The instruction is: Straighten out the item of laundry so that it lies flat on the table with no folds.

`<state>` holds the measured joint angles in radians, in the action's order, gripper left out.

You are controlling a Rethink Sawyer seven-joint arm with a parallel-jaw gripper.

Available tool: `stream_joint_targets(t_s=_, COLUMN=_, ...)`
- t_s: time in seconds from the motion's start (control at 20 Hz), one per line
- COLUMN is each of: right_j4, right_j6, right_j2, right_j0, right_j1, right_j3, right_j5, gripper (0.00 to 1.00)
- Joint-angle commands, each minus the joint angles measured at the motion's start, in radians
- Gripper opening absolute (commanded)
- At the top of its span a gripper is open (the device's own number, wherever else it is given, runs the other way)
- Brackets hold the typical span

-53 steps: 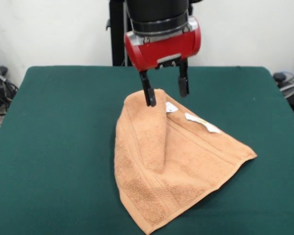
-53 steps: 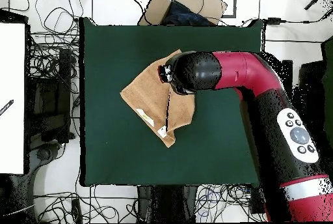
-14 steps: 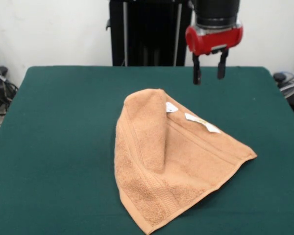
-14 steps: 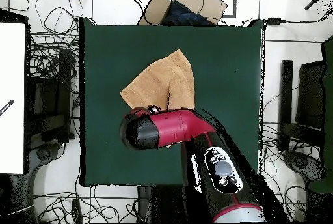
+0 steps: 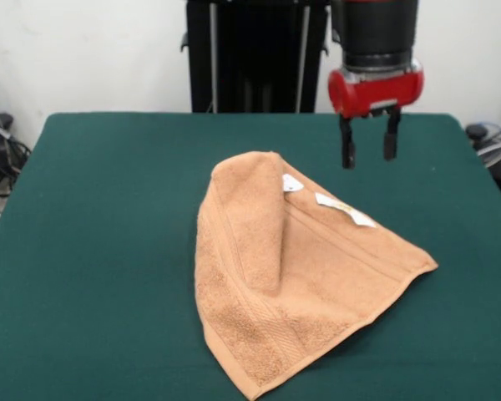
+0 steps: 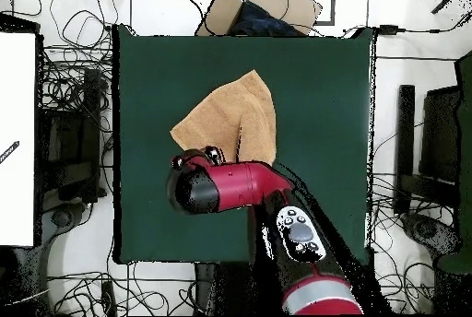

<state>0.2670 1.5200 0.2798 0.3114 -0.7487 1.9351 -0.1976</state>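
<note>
- My gripper [image 5: 368, 154] hangs released, jaws apart and empty, above the table [image 5: 100, 209]; clear of the towel [image 5: 292, 276]
- In the front view the towel lies toward the picture's lower left of the claw; one flap is folded over, its crease running from the far corner toward the camera
- Nothing stands between; white label [image 5: 344, 209] nearest the claw

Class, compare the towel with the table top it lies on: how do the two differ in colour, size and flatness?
Colour: the towel is peach-orange, the table dark green. Size: the towel covers only a small part of the table. Flatness: the table is level, while the towel is folded over itself with a raised ridge. Only the towel carries white labels. Shared: both look soft and matt, and the gripper touches neither.
</note>
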Motion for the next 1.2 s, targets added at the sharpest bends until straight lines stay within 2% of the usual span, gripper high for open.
stream_joint_targets(t_s=0.05, right_j4=-0.056, right_j6=0.298, right_j2=-0.047, right_j0=-0.028, right_j1=0.150, right_j3=0.058, right_j5=0.156, gripper=1.00)
stream_joint_targets(t_s=0.6, right_j4=-0.092, right_j6=0.241, right_j2=-0.048, right_j0=-0.025, right_j1=0.305, right_j3=0.041, right_j5=0.235, gripper=1.00)
stream_joint_targets(t_s=1.2, right_j4=-0.090, right_j6=0.255, right_j2=-0.048, right_j0=-0.018, right_j1=0.374, right_j3=0.029, right_j5=0.325, gripper=1.00)
